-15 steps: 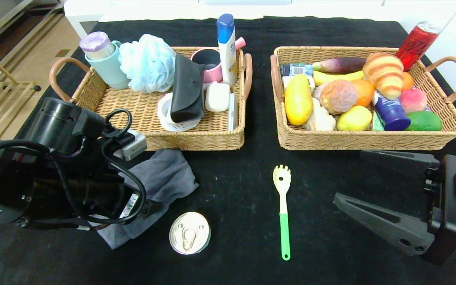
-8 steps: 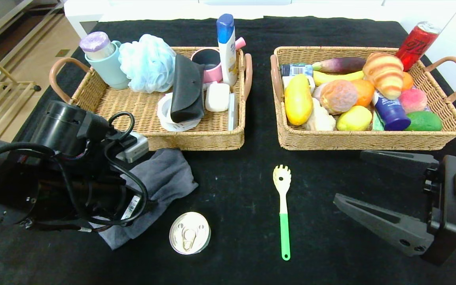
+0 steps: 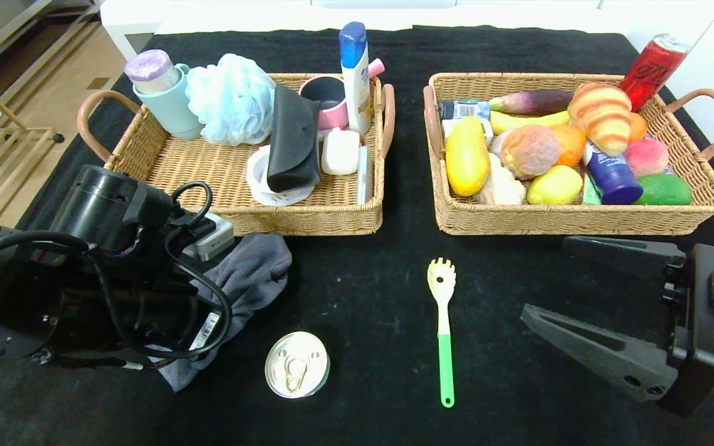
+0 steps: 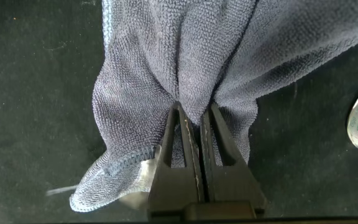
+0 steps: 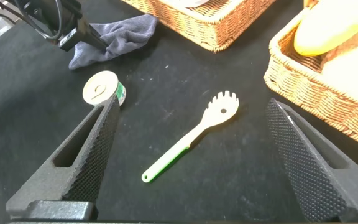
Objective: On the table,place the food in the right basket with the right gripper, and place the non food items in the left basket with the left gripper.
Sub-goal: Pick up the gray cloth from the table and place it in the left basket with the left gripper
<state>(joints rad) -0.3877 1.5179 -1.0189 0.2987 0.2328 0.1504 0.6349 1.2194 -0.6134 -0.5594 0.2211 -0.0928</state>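
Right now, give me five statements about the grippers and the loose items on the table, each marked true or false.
1. The left gripper is shut on the grey cloth. True.
2. The right gripper holds the pasta spoon. False: it is open, and the spoon lies on the table.
3. The tin can sits in the left basket. False: it is on the table.
4. The croissant is in the right basket. True.
5. The pasta spoon's handle is red. False: green.

We find no text that can be read. Red can [image 3: 651, 69]: dark lettering, illegible. White shampoo bottle [image 3: 355, 77]: printed label, too small to make out. Blue tube [image 3: 611, 175]: pale print, unreadable. Barcode stickers on left arm's cable [image 3: 203, 322]: indecipherable.
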